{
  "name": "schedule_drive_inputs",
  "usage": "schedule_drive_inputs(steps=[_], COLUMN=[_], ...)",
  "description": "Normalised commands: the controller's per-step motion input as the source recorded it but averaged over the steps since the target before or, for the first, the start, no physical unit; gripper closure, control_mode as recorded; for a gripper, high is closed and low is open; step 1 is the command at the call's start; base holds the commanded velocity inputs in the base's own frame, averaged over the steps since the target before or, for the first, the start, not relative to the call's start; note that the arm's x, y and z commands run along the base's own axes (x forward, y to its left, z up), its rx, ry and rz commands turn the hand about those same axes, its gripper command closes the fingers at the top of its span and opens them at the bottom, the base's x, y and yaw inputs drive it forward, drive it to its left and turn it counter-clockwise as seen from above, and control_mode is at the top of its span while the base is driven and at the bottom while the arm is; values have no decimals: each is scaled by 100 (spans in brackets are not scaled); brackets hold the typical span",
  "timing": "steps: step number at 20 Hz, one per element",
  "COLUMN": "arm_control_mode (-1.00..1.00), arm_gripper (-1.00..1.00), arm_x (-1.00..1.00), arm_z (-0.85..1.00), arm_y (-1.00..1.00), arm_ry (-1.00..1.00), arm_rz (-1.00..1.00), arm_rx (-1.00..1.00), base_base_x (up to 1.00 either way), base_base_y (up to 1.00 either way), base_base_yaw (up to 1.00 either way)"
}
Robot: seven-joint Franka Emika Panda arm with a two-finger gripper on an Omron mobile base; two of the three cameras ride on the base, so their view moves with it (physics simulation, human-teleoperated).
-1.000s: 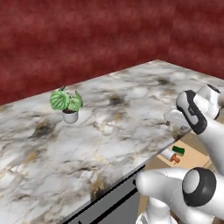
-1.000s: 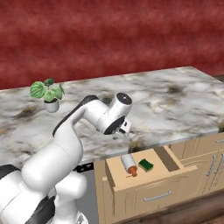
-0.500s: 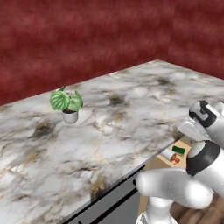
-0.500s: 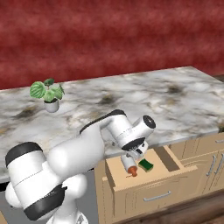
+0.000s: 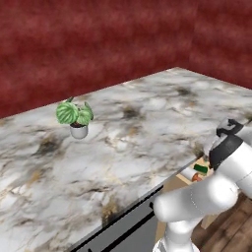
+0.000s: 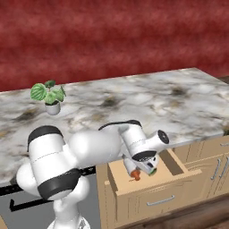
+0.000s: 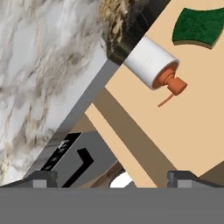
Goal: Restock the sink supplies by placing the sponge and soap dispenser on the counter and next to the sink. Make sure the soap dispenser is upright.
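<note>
Fingers stood spread as wide as they go, pinching nothing, their dark tips rising at the bottom of the hand view with an empty gap between them. From the right base view the gripper hung low over the open drawer below the counter, with the arm bent down past the marble edge.

Both supplies lay in that drawer. The soap dispenser was on its side on the wooden floor, its white body running under the counter's overhang and its orange pump pointing out toward the open part. The sponge lay flat just beside it, apart from it, nearer the drawer's far corner. Neither was on the counter yet, and no sink showed in these views.

Several things looked risky. The bottle was round and lying down, so fingers closing off-centre could roll it away or push it deeper under the overhang. A grip on the thin pump neck would probably slip. Taken sideways, the bottle would need turning before release, or it would land tipped instead of upright. With little room between drawer wall and counter edge, a steep approach could knock the hand against either. Reaching for the bottle might also nudge the sponge, since the two sat near each other. The potted plant stood well away and seemed no concern
</note>
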Motion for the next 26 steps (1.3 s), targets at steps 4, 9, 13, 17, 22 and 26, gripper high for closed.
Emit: schedule_drive_inputs(steps=[4,9,13,17,22,26], arm_control_mode=[-100,-100,-100,-100,-100,-100], arm_gripper=[-100,-100,-100,-100,-100,-100], arm_x=[22,28,24,9,0,0], arm_z=[-44,-41,-42,-44,-44,-31], arm_y=[-1,0,-2,-14,-26,-33], arm_ry=[1,0,6,9,8,3], arm_rz=[-6,-8,-9,-8,-7,-7], arm_rx=[0,0,0,0,3,6], base_base_x=[0,0,0,0,0,0], base_base_y=[0,0,0,0,0,0], base_base_yaw=[0,0,0,0,0,0])
